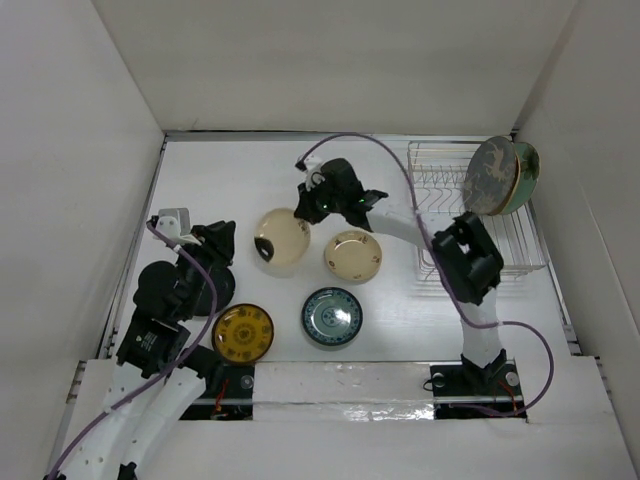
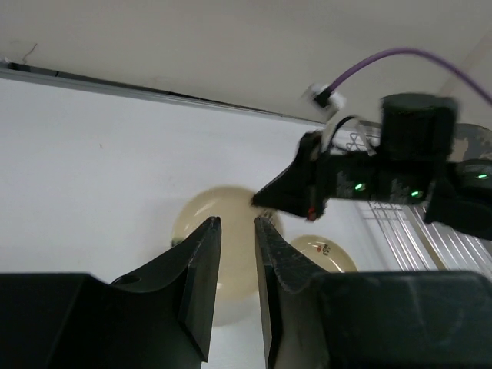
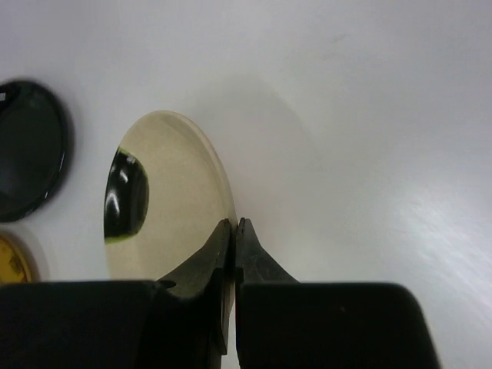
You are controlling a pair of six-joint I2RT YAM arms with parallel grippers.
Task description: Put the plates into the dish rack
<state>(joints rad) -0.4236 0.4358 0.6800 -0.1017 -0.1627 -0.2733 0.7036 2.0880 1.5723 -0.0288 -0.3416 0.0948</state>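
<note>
Right wrist view: the right pincer is clenched on the rim of the round cream ceramic plate, left of centre on the white bench. The left pincer is released and empty. A grey patterned plate stands in the silver wire dish rack.

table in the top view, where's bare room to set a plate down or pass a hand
Bare: the far-left corner of the table behind the cream plate, and the near strip between the blue-green plate and the right arm's base. Crowded: centre-left, from the cream plate down to the yellow plate.
</note>
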